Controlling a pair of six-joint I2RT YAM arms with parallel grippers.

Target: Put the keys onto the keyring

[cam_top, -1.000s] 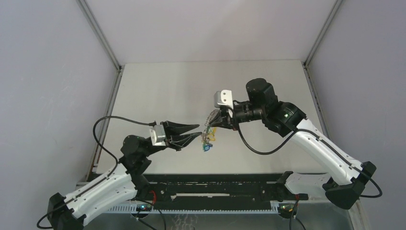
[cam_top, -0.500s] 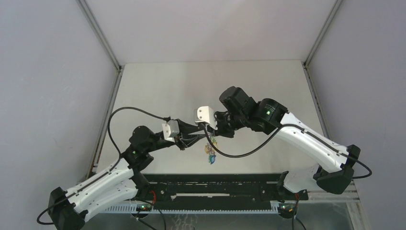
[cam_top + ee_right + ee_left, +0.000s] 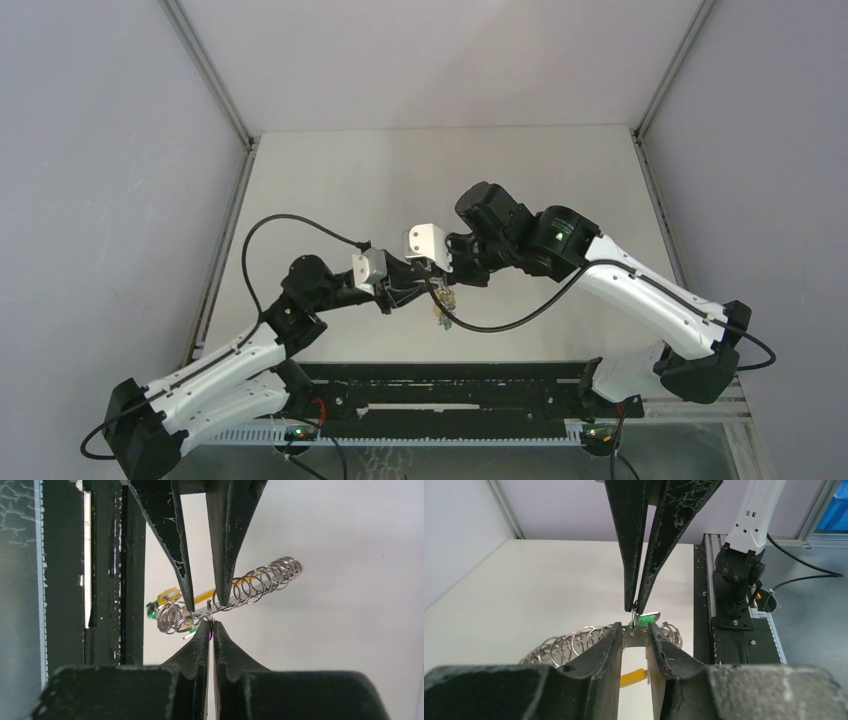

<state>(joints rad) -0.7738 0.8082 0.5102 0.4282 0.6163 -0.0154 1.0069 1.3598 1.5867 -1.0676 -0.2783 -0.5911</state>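
With the arms now drawn together above the tabletop (image 3: 330,180), the keyring (image 3: 260,582) is pinched by the right gripper (image 3: 212,625) and not yet clasped by the left gripper (image 3: 636,630), steadied for threading.

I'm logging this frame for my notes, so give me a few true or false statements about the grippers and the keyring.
1. The right gripper is shut, its tips pinching a thin ring of the keyring. True.
2. The left gripper has its jaws pressed fully together. False: they stand apart, with a metal strip across the gap.
3. A green key head shows right beside both grippers' tips. True.
4. The two grippers are far apart. False: they meet tip to tip at the keyring.
5. A yellow-orange band is part of the bunch. True.
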